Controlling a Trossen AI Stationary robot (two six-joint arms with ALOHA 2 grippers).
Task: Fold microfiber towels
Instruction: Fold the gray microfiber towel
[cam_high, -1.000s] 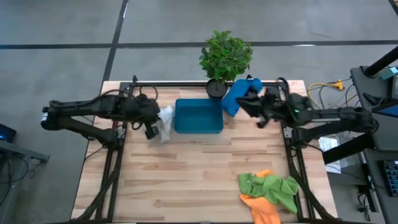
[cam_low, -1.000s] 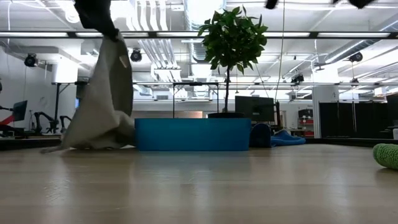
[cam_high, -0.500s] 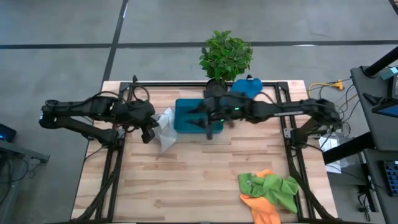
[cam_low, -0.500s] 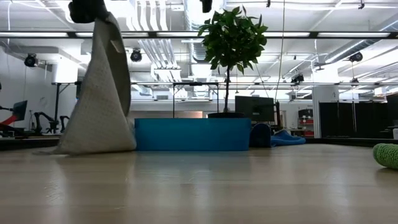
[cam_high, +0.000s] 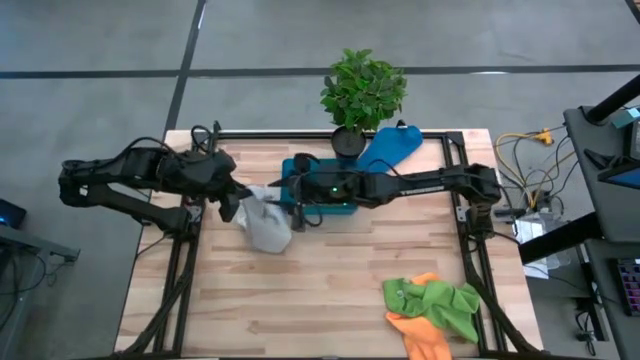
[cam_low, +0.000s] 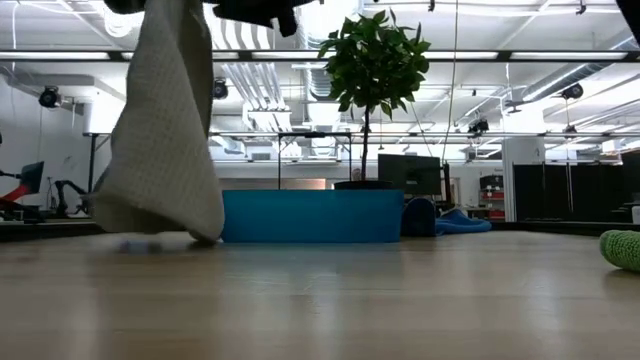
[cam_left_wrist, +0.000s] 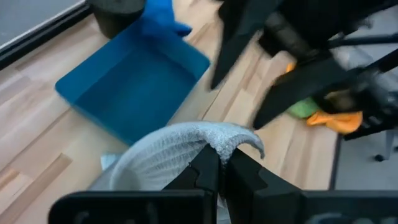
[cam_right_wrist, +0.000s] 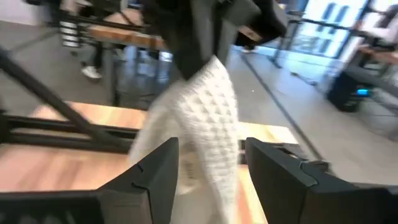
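Observation:
The grey-white towel (cam_high: 266, 226) hangs from my left gripper (cam_high: 243, 197), which is shut on its top, left of the blue tray (cam_high: 345, 207). My right gripper (cam_high: 297, 208) reaches across the tray and stands open just right of the hanging towel (cam_right_wrist: 208, 118), with its fingers (cam_right_wrist: 155, 177) apart and clear of the cloth. The blue towel (cam_high: 391, 148) lies at the far edge beside the plant pot. The green towel (cam_high: 443, 300) lies bunched on the orange towel (cam_high: 420, 338) at the near right. My left gripper pinches a bunched fold at the towel's top (cam_left_wrist: 214, 144) between its two shut fingers, coming from the table's left and slanting down. The cloth (cam_low: 165, 130) hangs slack below the fingers. I cannot tell whether its lower edge (cam_low: 160, 232) touches the table or hangs just above it.
A potted plant (cam_high: 362, 95) stands at the far edge behind the tray. Black frame rails (cam_high: 185, 270) run along the table's left and right sides. Bare wood (cam_high: 320, 290) lies in the near middle.
My right gripper has left the blue towel by the plant pot and swept over the tray toward the table's left, up to the grey-white towel. My left gripper has risen, and the towel's lower part, which lay spread on the table, now hangs almost straight.

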